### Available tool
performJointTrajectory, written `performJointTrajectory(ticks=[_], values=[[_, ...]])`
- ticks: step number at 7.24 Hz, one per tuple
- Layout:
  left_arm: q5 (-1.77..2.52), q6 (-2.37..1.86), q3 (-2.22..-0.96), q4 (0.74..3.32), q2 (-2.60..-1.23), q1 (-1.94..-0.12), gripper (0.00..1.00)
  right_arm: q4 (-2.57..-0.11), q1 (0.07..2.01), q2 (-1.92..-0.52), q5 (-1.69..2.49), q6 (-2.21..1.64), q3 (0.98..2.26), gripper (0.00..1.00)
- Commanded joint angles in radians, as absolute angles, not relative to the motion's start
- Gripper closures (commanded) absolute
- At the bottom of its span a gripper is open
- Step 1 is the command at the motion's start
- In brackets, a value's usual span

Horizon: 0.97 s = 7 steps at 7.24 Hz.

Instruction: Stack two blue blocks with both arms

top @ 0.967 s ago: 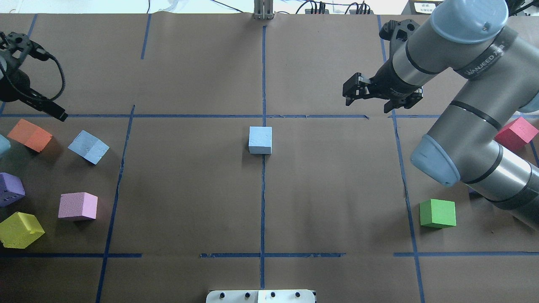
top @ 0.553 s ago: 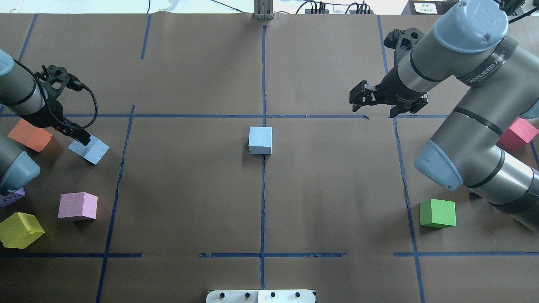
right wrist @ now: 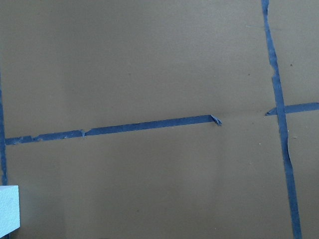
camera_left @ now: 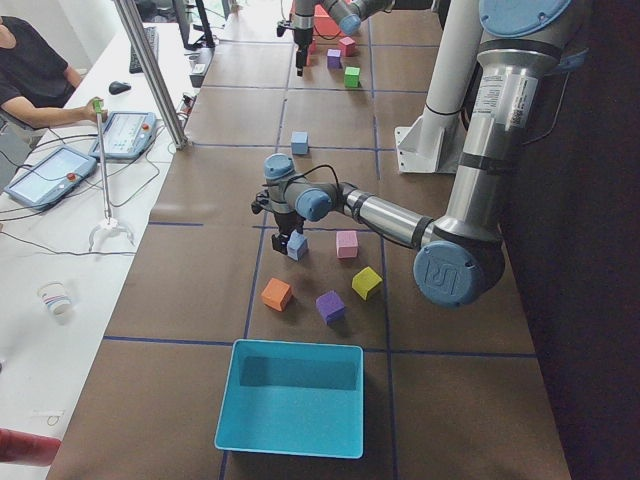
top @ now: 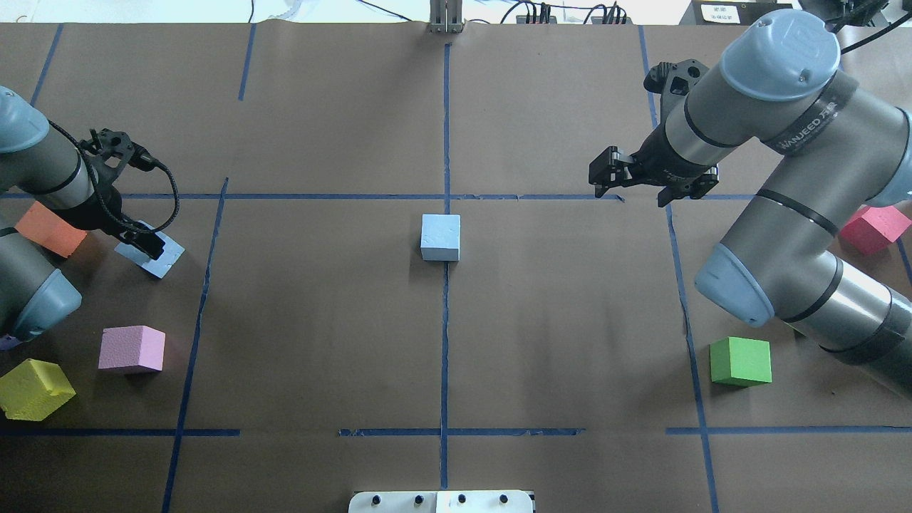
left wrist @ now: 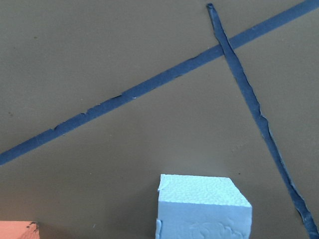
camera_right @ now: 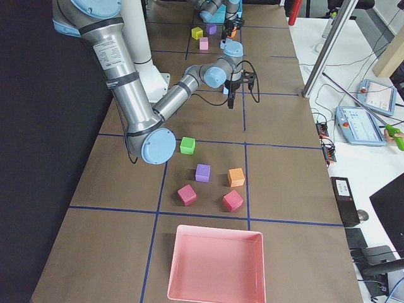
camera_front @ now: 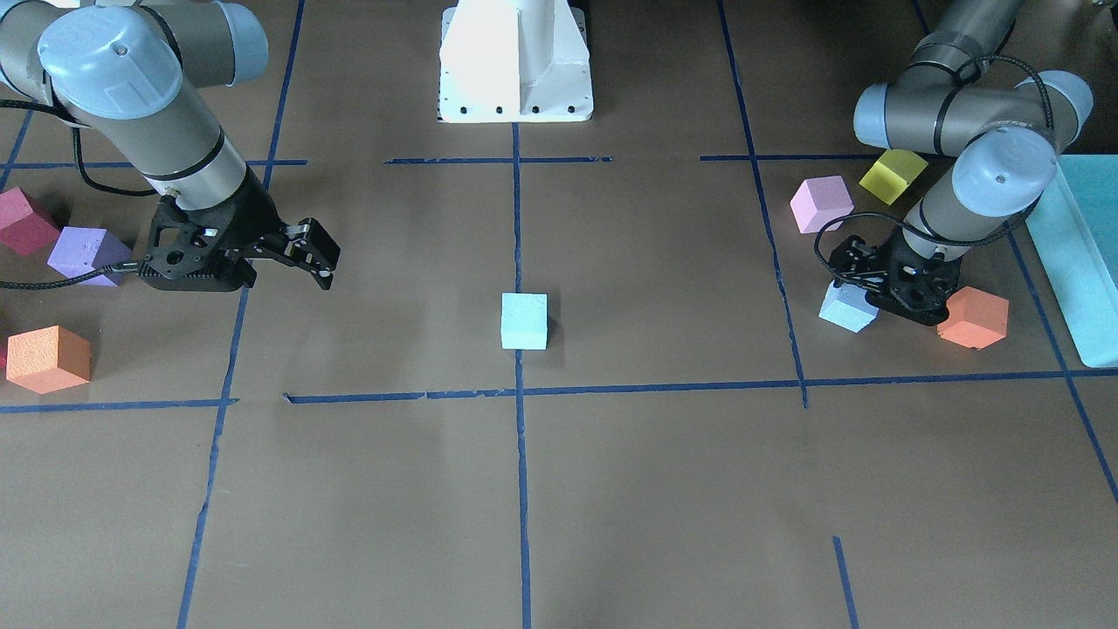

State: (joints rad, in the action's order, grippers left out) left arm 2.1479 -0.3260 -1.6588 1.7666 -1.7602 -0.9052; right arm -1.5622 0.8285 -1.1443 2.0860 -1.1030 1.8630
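Observation:
One pale blue block [top: 440, 237] sits alone at the table's centre on the tape line; it also shows in the front view [camera_front: 524, 320]. The other blue block [top: 164, 258] lies at the left, tilted to the grid, next to an orange cube [top: 44, 228]. My left gripper [top: 147, 243] is down over this block [camera_front: 843, 310] and looks open; the block fills the bottom of the left wrist view [left wrist: 202, 209]. My right gripper [top: 598, 171] is open and empty, above bare paper right of and beyond the centre block.
On the left stand a pink cube [top: 132, 349] and a yellow cube [top: 32, 388]. On the right stand a green cube [top: 741, 361] and a red cube [top: 873, 228]. A teal box [camera_left: 290, 400] and a pink tray [camera_right: 214, 265] sit at the table's ends.
My left arm has swung in from the far left and come down onto the left blue block. My right gripper has shifted slightly. Neither blue block has moved.

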Motion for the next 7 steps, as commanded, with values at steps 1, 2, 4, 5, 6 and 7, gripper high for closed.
performJointTrajectory(ticks=[1, 2, 4, 5, 6, 7], values=[[2.148, -0.327, -1.657, 1.769, -1.763, -0.894, 0.00, -1.562, 0.824, -1.144, 2.083, -1.103, 1.859, 0.00], [2.148, -0.325, -1.645, 1.769, -1.764, -0.887, 0.00, -1.562, 0.819, -1.144, 2.074, -1.103, 1.859, 0.00], [2.148, -0.327, -1.606, 1.823, -1.764, -0.885, 0.00, -1.563, 0.813, -1.144, 2.065, -1.103, 1.859, 0.00], [2.148, -0.336, -1.580, 1.862, -1.766, -0.878, 0.01, -1.562, 0.808, -1.144, 2.063, -1.104, 1.859, 0.00], [2.148, -0.342, -1.562, 1.891, -1.775, -0.871, 0.03, -1.562, 0.807, -1.144, 2.063, -1.104, 1.859, 0.00], [2.148, -0.339, -1.559, 1.891, -1.775, -0.868, 0.16, -1.562, 0.805, -1.144, 2.062, -1.104, 1.858, 0.00]])
